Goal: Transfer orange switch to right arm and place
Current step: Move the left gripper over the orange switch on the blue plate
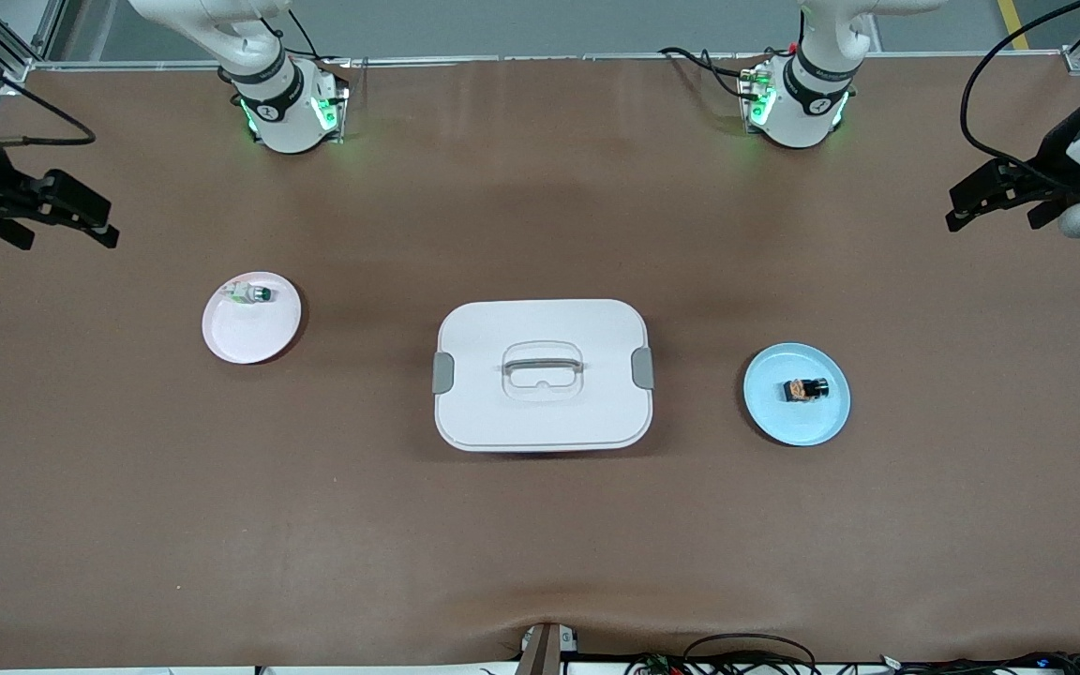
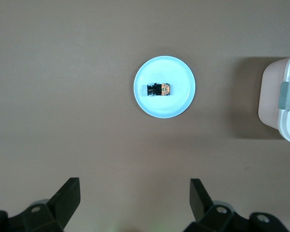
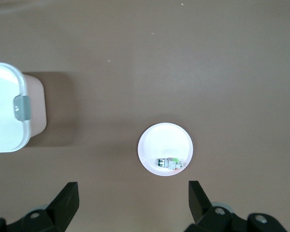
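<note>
The orange switch [image 1: 805,388], a tiny black part with an orange face, lies on its side on a light blue plate [image 1: 774,412] toward the left arm's end of the table. It also shows in the left wrist view [image 2: 159,89] on that plate [image 2: 176,104]. My left gripper [image 1: 995,216] hangs high over the table's edge at the left arm's end, open and empty [image 2: 134,188]. My right gripper [image 1: 67,234] hangs high over the right arm's end, open and empty [image 3: 132,189].
A white lidded box [image 1: 542,375] with a handle and grey clips stands mid-table between the plates. A white plate [image 1: 240,337] toward the right arm's end holds a small whitish green-tipped part [image 1: 250,293], which the right wrist view [image 3: 170,164] also shows.
</note>
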Motion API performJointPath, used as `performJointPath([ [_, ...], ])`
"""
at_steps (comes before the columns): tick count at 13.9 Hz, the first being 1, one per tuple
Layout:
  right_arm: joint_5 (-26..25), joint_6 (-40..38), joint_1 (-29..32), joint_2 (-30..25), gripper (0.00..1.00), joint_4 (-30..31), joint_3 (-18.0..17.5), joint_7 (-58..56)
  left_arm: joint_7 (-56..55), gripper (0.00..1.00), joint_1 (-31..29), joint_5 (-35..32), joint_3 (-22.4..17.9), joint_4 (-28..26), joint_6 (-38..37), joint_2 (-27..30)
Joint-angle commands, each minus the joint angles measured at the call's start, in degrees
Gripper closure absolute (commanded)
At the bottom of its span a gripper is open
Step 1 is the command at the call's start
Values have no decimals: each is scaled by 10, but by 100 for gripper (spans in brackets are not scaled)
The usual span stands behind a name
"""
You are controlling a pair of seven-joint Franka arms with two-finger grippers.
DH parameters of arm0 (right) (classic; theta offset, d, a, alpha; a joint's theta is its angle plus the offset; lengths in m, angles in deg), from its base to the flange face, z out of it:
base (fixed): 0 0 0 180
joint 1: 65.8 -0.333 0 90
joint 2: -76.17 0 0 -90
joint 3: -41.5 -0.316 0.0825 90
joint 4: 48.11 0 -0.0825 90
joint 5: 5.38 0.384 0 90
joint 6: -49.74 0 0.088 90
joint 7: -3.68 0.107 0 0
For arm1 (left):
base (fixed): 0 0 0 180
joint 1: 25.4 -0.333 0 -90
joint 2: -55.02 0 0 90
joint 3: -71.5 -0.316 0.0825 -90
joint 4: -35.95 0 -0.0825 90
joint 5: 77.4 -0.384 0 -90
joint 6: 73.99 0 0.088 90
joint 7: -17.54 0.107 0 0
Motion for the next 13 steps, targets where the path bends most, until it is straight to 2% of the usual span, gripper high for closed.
performJointPath([
  [1, -22, 1, -18, -16, 0, 14, -3, 23, 4, 0, 2, 8, -3, 16, -13, -7],
  [9, -22, 6, -19, -16, 0, 13, -2, 24, 1, 0, -5, 7, -6, 15, -14, -11],
  [11, -22, 7, -12, -15, 0, 13, 2, 24, 4, 0, -26, 8, -4, 8, -18, -14],
  [13, -22, 4, -10, -15, 0, 14, 2, 24, 2, 0, -23, 9, -1, -10, -23, -27],
])
